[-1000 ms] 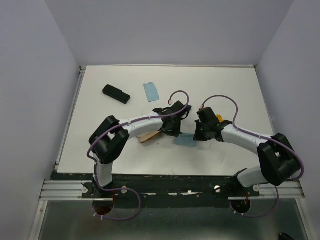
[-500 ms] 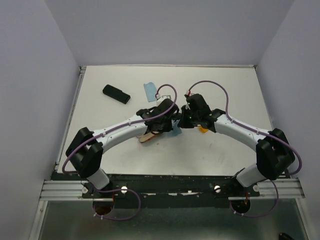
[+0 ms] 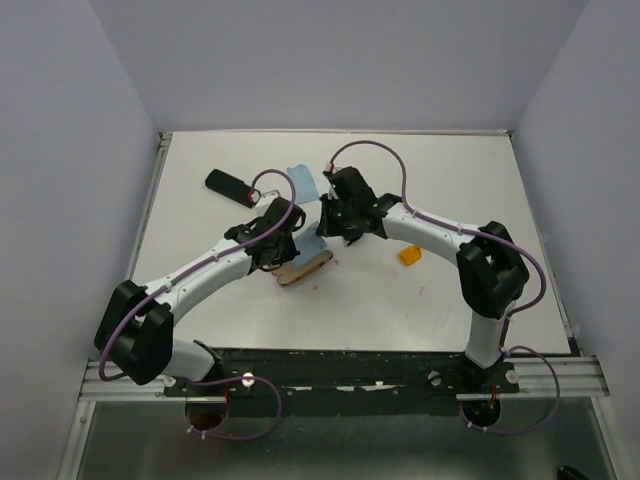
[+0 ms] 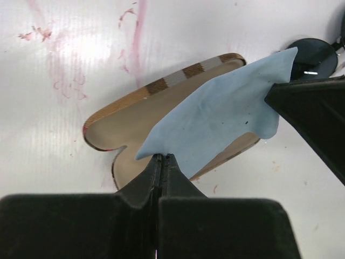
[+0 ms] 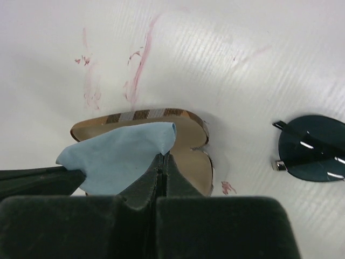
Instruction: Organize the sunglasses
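Note:
A light blue cloth (image 4: 215, 118) hangs stretched over the open plaid case (image 4: 124, 124). My left gripper (image 4: 161, 156) is shut on one corner of it and my right gripper (image 5: 163, 155) is shut on the opposite corner. From above, the cloth (image 3: 310, 244) spans between the left gripper (image 3: 290, 245) and the right gripper (image 3: 326, 232), above the case (image 3: 303, 268). The black-framed sunglasses (image 5: 312, 148) lie on the table beside the case, with one dark lens (image 4: 315, 54) showing past the cloth. The orange sunglasses (image 3: 410, 255) lie to the right, apart from both arms.
A plain black case (image 3: 232, 187) lies at the far left of the table. A second blue cloth (image 3: 300, 180) lies flat beyond the grippers. Pink marks stain the white tabletop (image 5: 135, 75) near the plaid case.
Both arms have swung left and away from the near edge, carrying the blue cloth over the plaid case. The orange sunglasses now lie uncovered to the right.

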{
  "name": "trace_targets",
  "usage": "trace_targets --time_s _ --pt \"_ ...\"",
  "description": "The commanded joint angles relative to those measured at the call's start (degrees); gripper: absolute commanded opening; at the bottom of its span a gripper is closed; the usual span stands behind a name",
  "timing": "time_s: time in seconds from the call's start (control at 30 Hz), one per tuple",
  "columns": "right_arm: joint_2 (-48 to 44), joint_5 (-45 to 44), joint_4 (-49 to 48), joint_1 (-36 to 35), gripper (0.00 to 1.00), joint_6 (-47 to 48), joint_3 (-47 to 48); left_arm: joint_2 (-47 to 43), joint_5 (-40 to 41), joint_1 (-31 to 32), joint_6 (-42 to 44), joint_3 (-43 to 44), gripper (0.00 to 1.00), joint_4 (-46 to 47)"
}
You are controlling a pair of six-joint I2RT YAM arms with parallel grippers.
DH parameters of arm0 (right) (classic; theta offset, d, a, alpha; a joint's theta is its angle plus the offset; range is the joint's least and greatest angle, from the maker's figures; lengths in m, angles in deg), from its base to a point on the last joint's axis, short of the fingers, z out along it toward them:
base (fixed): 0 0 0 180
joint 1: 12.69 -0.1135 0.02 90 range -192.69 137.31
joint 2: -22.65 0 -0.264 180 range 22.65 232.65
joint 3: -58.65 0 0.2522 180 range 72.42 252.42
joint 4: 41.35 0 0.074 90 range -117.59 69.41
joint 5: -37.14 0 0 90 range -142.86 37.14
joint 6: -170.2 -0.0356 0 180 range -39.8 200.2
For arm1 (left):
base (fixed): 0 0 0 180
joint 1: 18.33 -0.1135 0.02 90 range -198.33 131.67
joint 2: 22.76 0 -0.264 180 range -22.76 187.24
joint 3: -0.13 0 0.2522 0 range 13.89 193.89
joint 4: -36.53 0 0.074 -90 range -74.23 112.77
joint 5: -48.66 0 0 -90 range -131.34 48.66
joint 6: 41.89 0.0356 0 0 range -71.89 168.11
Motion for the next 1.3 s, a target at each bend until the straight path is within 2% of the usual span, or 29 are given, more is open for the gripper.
trace_targets --time_s 0.0,0.27,0.83,1.07,1.23,1.27 --pt "4.6 1.8 0.7 -0.7 0.01 2.4 4.6 -2.8 1.8 -2.1 -0.9 -2.8 0.00 1.3" --pt "7.4 3.1 -1.2 -0.8 0.01 3.8 4.5 -0.3 1.1 -3.0 -2.0 -3.7 0.00 2.8" --pt "10.8 4.9 -3.9 -0.8 0.01 4.2 4.3 5.5 5.4 -3.7 -4.3 -3.2 0.00 2.0" --pt "11.1 5.2 -4.1 -0.8 0.03 3.5 3.6 7.3 6.1 -3.9 -5.1 -2.5 0.00 1.3" --pt "11.9 3.9 -4.0 -0.8 0.05 3.2 4.0 7.9 6.5 -4.0 -6.1 -2.3 0.03 1.4" --pt "11.9 3.0 -4.0 -0.7 0.06 3.0 3.9 8.0 6.6 -3.9 -6.1 -2.3 0.07 1.6"
